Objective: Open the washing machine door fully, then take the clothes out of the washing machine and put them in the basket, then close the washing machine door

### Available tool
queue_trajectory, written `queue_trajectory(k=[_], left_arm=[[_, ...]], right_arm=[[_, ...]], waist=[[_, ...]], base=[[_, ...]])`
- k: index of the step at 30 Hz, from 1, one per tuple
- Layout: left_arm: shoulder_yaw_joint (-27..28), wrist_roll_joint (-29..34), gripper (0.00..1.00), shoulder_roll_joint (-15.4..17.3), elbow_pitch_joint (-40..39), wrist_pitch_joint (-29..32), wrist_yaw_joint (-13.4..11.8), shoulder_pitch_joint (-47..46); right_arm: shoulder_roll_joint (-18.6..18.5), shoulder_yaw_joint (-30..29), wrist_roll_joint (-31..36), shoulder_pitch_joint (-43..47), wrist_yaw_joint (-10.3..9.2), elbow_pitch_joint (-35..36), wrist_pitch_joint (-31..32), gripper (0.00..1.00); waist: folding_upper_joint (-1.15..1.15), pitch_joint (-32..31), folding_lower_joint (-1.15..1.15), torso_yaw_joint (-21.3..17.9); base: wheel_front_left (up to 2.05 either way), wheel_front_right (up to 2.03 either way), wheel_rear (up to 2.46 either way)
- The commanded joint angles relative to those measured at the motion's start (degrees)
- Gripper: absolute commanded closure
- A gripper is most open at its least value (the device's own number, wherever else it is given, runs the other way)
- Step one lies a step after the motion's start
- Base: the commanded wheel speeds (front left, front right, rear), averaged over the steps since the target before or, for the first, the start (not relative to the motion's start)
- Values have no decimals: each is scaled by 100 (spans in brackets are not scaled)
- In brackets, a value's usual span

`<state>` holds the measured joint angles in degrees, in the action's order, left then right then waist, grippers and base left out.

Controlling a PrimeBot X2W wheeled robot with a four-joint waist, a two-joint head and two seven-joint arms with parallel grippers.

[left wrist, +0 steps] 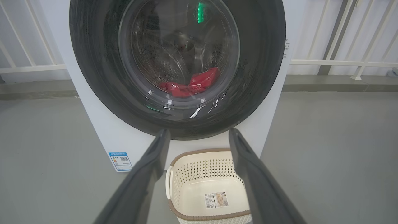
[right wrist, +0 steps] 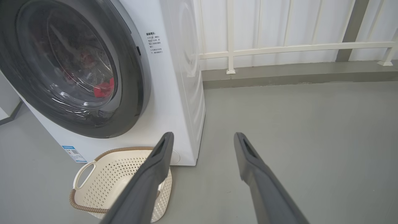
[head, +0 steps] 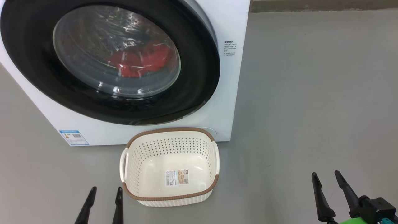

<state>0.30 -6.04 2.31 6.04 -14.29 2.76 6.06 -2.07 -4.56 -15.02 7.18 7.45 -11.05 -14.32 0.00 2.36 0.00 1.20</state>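
Showing red clothes point(head: 140, 62) behind its shut washing machine door point(head: 199, 77), the washing machine point(head: 231, 21) stands on the grey floor point(head: 311, 109), the basket point(head: 169, 130) just before it. Left gripper point(head: 106, 188) and right gripper point(head: 326, 173) flank the basket, fingers wide, holding nothing.
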Motion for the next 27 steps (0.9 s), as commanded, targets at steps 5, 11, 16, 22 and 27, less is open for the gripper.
queue_trajectory(k=[5,11,16,22,27], left_arm=[[160,-15,0,57,-85,-71,11,22],[133,-46,0,57,-76,-71,35,62],[82,-68,0,57,-79,-71,38,40],[-22,-91,0,56,-63,-71,59,-44],[-133,-128,0,56,-75,-71,71,-164]], right_arm=[[-82,98,-25,-34,3,153,-68,0],[-81,88,-133,-25,3,192,-68,0],[-81,165,-575,-242,3,235,-68,100],[-81,304,-963,-927,3,223,-68,100],[-88,519,-1314,-1725,3,90,-68,100]], waist=[[0,-46,0,19],[0,-68,0,42],[0,-41,0,65],[0,32,0,169],[0,186,0,345]], base=[[0,0,0],[0,0,0],[0,0,0],[0,0,0],[0,0,0]])
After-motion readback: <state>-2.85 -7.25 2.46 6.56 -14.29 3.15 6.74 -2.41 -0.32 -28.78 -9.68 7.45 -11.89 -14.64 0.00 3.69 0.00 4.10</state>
